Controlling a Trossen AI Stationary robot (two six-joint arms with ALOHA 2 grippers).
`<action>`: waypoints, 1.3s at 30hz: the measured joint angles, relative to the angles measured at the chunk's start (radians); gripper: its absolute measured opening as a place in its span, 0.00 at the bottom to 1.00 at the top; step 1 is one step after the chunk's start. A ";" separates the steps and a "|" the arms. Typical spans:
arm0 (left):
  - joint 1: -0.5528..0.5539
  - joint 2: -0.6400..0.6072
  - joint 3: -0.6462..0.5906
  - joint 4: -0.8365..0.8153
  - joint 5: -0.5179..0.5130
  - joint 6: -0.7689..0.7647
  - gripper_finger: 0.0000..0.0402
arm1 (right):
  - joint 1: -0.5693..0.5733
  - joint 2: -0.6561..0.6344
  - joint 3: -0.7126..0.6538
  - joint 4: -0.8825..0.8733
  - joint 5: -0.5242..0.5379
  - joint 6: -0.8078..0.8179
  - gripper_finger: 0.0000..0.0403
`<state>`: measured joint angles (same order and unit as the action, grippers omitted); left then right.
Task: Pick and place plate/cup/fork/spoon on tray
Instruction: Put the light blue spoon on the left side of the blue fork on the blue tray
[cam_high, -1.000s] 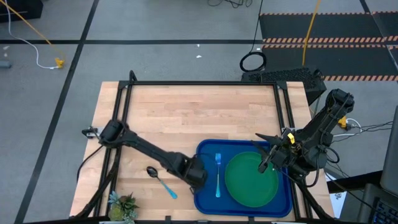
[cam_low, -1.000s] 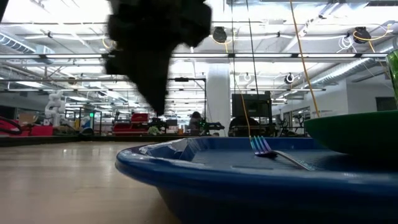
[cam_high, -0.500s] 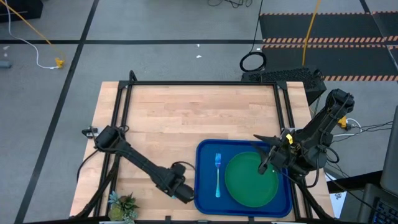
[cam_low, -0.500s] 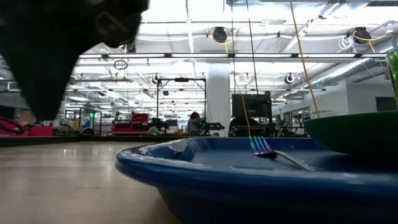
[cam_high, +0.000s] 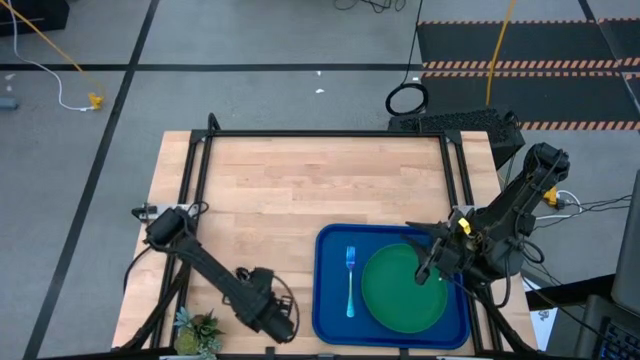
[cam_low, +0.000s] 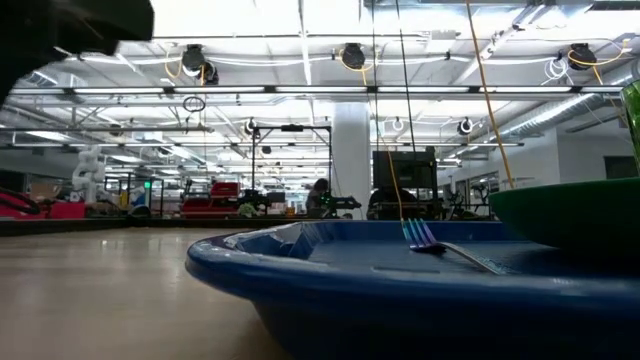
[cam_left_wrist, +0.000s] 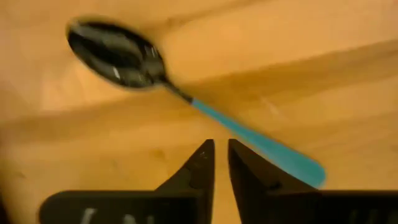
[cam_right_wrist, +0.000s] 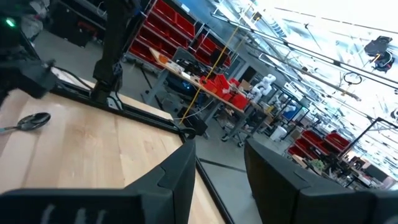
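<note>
Now left gripper (cam_left_wrist: 221, 163) over spoon (cam_left_wrist: 180, 95)

You have the green plate (cam_high: 403, 288) and blue-handled fork (cam_high: 350, 280) lying on the blue tray (cam_high: 330, 320); the spoon (cam_left_wrist: 180, 96) lies flat on wood.

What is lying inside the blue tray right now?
Inside the large blue rectangular plastic tray: the round green plastic plate and the blue-handled fork beside it. The right tool overhangs the plate's rim, hiding what lies beneath.
</note>
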<state>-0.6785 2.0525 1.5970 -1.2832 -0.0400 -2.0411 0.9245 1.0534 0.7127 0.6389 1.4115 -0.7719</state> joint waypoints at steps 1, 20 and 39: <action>-0.010 0.000 0.000 0.006 -0.003 -0.037 0.15 | 0.000 0.000 0.000 -0.006 0.000 0.006 0.32; 0.002 0.000 -0.177 0.084 -0.018 -0.294 0.55 | 0.044 0.000 0.000 -0.046 0.000 0.085 0.32; 0.020 0.000 -0.210 0.201 -0.205 -0.170 0.28 | 0.047 0.000 0.000 -0.057 0.000 0.125 0.32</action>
<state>-0.6584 2.0529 1.3872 -1.0824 -0.2449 -2.2110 0.9710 1.0531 0.7128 0.5818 1.4118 -0.6472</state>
